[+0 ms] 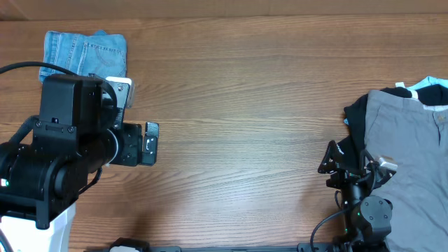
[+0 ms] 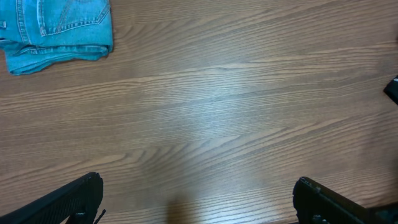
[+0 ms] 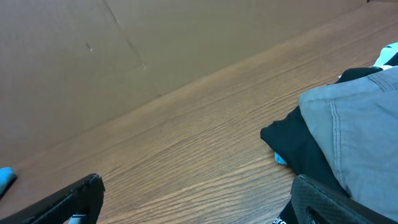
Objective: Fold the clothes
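The light-blue denim jeans (image 1: pixel 85 52) lie folded in a compact bundle at the table's far left corner; they also show in the left wrist view (image 2: pixel 56 28) at the top left. My left gripper (image 1: pixel 150 142) is open and empty, to the right of and nearer than the jeans, over bare wood (image 2: pixel 199 199). My right gripper (image 1: pixel 334 162) is open and empty at the front right, its fingers (image 3: pixel 199 196) just beside the edge of a pile of other clothes.
A pile of clothes lies at the right edge: a grey garment (image 1: pixel 406 140) on top of a black one (image 1: pixel 357 115), with a light-blue piece (image 1: pixel 428 89) at the back. The grey garment (image 3: pixel 360 124) and the black one (image 3: pixel 305 146) fill the right of the right wrist view.
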### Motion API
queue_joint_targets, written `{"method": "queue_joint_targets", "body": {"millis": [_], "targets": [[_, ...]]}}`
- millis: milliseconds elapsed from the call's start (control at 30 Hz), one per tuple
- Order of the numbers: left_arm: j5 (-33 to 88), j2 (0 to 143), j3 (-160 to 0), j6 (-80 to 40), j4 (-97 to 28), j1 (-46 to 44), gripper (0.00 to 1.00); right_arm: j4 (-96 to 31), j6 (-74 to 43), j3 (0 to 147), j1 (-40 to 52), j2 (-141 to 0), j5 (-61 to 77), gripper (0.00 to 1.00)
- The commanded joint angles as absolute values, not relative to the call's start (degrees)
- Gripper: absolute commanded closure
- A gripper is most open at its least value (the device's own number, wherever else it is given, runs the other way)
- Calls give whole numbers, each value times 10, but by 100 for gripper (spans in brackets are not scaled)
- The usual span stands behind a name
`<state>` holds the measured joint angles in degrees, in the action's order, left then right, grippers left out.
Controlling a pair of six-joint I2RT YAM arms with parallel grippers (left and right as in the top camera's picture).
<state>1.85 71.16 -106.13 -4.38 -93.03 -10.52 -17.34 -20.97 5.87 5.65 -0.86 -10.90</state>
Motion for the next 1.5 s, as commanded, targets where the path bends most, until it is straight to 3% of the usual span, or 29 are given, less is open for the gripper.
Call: {"method": "queue_joint_targets", "body": {"millis": [0,533,867,1000,1200,1467], "targets": [[15,712,-1062,-53,-928,-109,0,-168,-215,53,55,-2,-109,0],[11,704,-1062,-53,-927,-109,0,-168,-215,53,55,-2,-109,0],[-83,610,-999,-47,-889,-108,0,-168,-215,53,55,-2,-109,0],[-106,543,-918,5,-772,-103,0,-168,-215,53,55,-2,-109,0],[-30,402,-702,113,-547,-75,0,-168,-215,53,55,-2,-109,0],[-30,235,-499,136,-429,-48,0,-168,-215,53,55,-2,-109,0]]}}
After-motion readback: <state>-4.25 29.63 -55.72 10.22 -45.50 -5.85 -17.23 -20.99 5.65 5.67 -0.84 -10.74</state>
